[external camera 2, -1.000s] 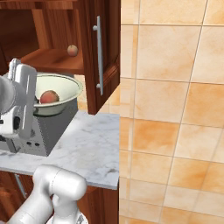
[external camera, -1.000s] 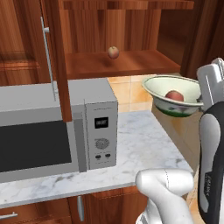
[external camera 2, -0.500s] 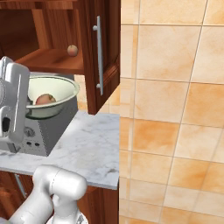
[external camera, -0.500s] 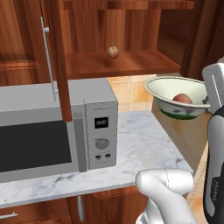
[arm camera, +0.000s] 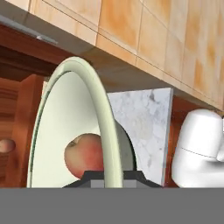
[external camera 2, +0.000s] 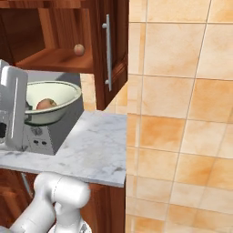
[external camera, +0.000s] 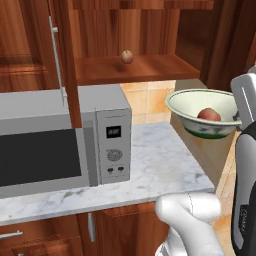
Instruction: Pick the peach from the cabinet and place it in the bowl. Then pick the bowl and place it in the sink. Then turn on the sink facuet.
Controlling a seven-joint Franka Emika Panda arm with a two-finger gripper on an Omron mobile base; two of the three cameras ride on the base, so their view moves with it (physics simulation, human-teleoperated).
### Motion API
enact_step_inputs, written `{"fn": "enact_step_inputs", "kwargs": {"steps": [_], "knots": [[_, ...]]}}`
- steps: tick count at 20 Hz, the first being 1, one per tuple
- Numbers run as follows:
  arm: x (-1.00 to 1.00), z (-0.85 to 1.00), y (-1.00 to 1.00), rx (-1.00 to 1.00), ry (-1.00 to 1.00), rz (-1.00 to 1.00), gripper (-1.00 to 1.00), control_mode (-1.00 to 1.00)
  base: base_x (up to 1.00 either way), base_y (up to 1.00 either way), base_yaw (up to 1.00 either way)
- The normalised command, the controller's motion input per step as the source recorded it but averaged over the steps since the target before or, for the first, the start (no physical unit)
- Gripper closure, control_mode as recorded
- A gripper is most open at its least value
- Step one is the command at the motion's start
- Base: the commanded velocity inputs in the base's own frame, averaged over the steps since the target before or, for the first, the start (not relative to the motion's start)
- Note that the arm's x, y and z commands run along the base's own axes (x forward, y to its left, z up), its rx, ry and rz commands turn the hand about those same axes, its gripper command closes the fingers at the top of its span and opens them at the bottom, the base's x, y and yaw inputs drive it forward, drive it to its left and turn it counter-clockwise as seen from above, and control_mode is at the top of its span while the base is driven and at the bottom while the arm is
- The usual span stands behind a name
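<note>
Gripper (arm camera: 105, 176) clamping tight on rim of bowl (external camera: 200, 111), holding it off marble counter (external camera: 150, 165), peach (external camera: 209, 114) resting inside.

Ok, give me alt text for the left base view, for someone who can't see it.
A cream bowl holding a reddish peach hangs in the air off the right end of a marble counter, beside the white robot arm. A grey microwave sits left; a paler fruit rests on the open cabinet shelf.
</note>
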Motion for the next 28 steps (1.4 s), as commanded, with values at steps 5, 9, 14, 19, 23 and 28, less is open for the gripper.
{"fn": "enact_step_inputs", "kwargs": {"steps": [5, 9, 14, 19, 23, 28], "knots": [[0.0, 0.0, 0.0, 0.0, 0.0, 0.0, 1.0, 1.0, -0.98, 0.01, 0.01], [0.0, 0.0, 0.0, 0.0, 0.0, 0.0, 1.0, 1.0, -0.88, 0.04, 0.18], [0.0, 0.0, 0.0, 0.0, 0.0, 0.0, 1.0, 1.0, -0.67, 0.0, 0.5], [0.0, 0.0, 0.0, 0.0, 0.0, 0.0, 1.0, 1.0, -0.33, 0.0, 0.64], [0.0, 0.0, 0.0, 0.0, 0.0, 0.0, 1.0, 1.0, -0.33, 0.0, 0.71], [0.0, 0.0, 0.0, 0.0, 0.0, 0.0, 1.0, 1.0, -0.44, 0.04, 0.74]]}}
